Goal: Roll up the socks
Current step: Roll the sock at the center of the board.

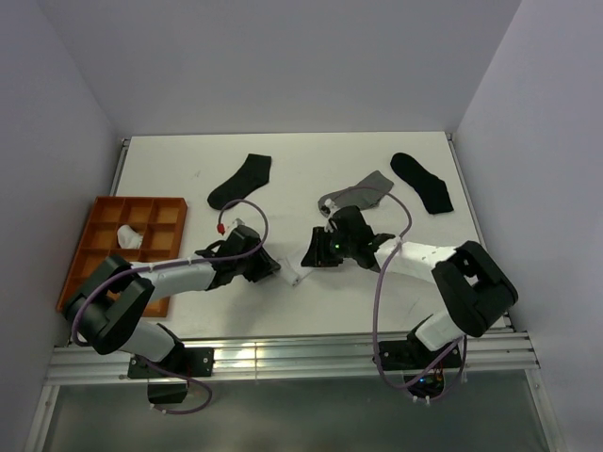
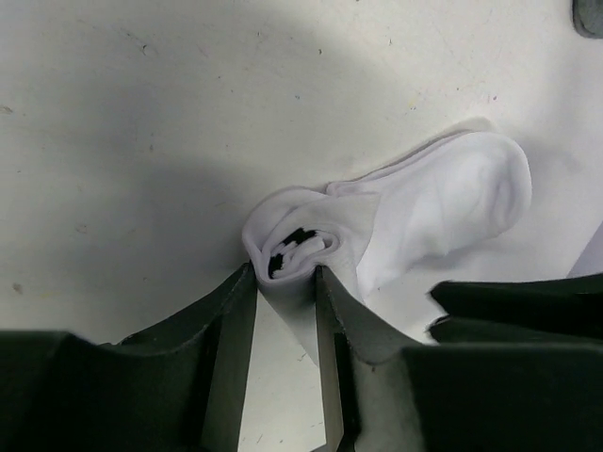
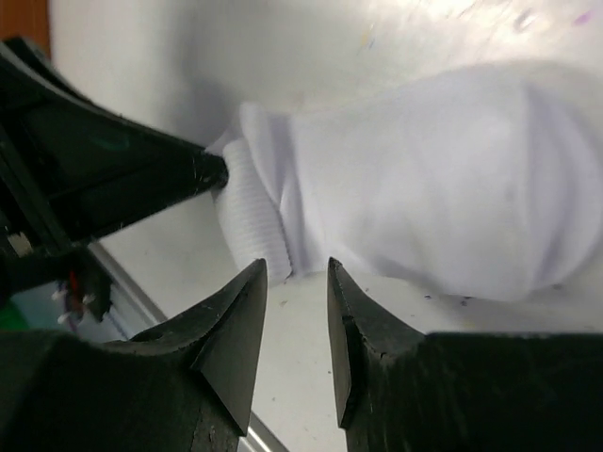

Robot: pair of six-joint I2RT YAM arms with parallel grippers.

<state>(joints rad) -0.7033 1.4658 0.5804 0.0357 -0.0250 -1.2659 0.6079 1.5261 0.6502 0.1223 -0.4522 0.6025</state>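
1. White bench [image 1: 311,160], pale walls; an orange tray [image 1: 94,221] at the left holds a white bundle [image 1: 129,237].
2. Farther back lie a black sock [image 1: 240,181], a grey sock [image 1: 363,191] and a second black sock [image 1: 422,182].
3. Between the grippers lies the white sock [image 2: 424,212]. In the left wrist view its long axis runs up-right from a rolled end with black stripes inside.
4. Left gripper [image 2: 284,273] pinches that rolled end.
5. Right gripper [image 3: 295,268], slightly parted and empty, sits just beside the sock's ribbed edge.

My fingers [image 2: 229,367] pinch the rolled end of the white sock [image 2: 443,202], black stripes peeking from the coil; its toe lies on the tabletop [image 2: 141,122].
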